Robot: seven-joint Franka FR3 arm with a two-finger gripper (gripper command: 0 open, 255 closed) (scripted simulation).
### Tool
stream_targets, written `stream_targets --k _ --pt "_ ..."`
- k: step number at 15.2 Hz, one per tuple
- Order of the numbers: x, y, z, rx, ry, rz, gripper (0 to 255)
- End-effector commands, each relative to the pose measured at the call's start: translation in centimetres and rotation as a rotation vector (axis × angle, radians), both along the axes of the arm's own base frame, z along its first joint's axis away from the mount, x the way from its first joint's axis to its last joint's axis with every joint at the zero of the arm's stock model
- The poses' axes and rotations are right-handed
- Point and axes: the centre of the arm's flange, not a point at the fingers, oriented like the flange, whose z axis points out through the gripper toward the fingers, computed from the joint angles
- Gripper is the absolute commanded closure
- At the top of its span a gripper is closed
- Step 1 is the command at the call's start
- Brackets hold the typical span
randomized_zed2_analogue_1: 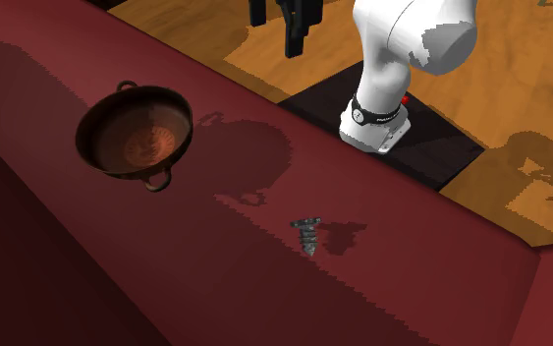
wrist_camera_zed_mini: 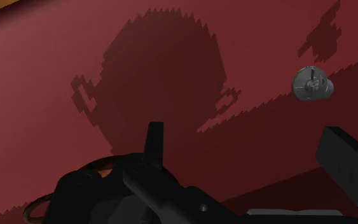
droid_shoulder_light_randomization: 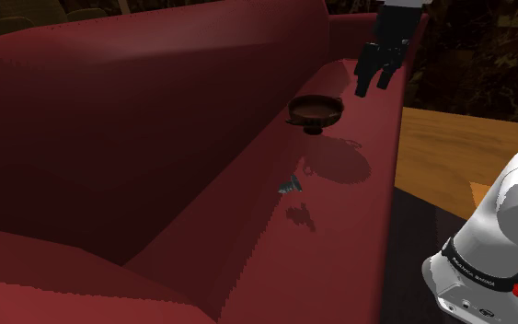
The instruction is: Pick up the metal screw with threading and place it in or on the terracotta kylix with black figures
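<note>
A small grey threaded screw (droid_shoulder_light_randomization: pixel 291 186) (randomized_zed2_analogue_1: pixel 307 236) stands head-up on the red sofa seat (droid_shoulder_light_randomization: pixel 339 230). The dark kylix with a terracotta inside (droid_shoulder_light_randomization: pixel 316 110) (randomized_zed2_analogue_1: pixel 137 138) sits on the same seat, a short way from the screw. My black gripper (droid_shoulder_light_randomization: pixel 376 81) (randomized_zed2_analogue_1: pixel 276 28) hangs open, well above the seat and just beyond the kylix. In the wrist view the screw (wrist_camera_zed_mini: pixel 311 84) lies ahead, off toward the right finger (wrist_camera_zed_mini: pixel 346 159), with nothing between the fingers. Part of the kylix rim (wrist_camera_zed_mini: pixel 101 170) peeks out behind the hand.
The sofa's tall backrest (droid_shoulder_light_randomization: pixel 137 101) rises along the seat on the shoulder view's left. Beyond the seat's front edge lies the wooden floor (randomized_zed2_analogue_1: pixel 520 108), where the arm's white base (randomized_zed2_analogue_1: pixel 382 108) stands on a dark stand (randomized_zed2_analogue_1: pixel 412 147).
</note>
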Motion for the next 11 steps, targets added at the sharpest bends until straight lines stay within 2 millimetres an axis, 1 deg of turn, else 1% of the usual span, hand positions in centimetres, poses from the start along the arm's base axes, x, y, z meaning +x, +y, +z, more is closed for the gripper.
stream_targets --k 1,11 --pt "0.0 0.0 0.0 0.0 0.0 0.0 0" --pt "4.8 8.4 -8.9 0.035 0.06 0.044 0"
